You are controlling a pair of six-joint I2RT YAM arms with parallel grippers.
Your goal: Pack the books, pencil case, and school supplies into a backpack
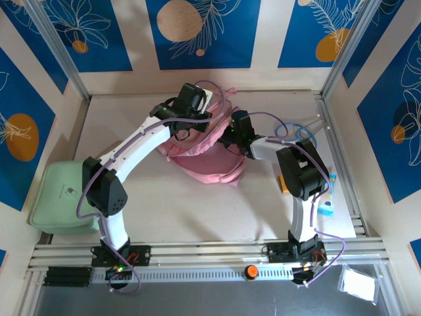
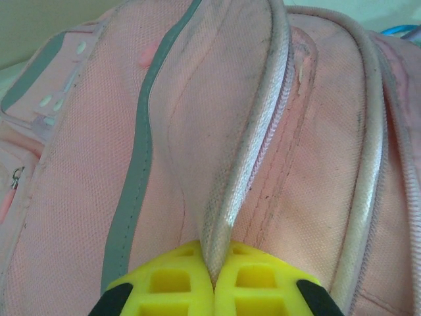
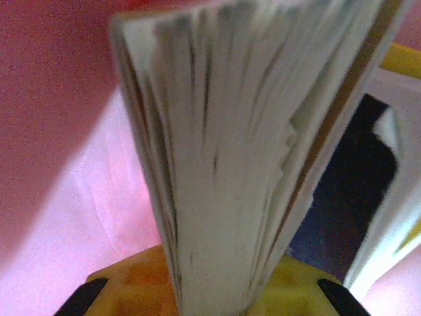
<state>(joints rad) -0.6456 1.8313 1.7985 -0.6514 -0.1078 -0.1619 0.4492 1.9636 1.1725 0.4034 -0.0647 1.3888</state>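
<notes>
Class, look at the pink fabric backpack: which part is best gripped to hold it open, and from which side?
On the pink fabric backpack, grip the pale piped rim beside the zip, coming edge-on. It stands up as a thin fold, so it can be pinched on both faces, as the left gripper does with its yellow fingers; the flat panels offer nothing to pinch.

desk (image 1: 197, 217): pale beige top, metal rails along its sides | centre, toward far side: pink backpack (image 1: 212, 168) lying slumped | left edge, near side: pale green soft bag (image 1: 59, 194) lying flat | right edge, near side: small blue-and-white item (image 1: 327, 204), too small to identify | backpack well apart from both
</notes>
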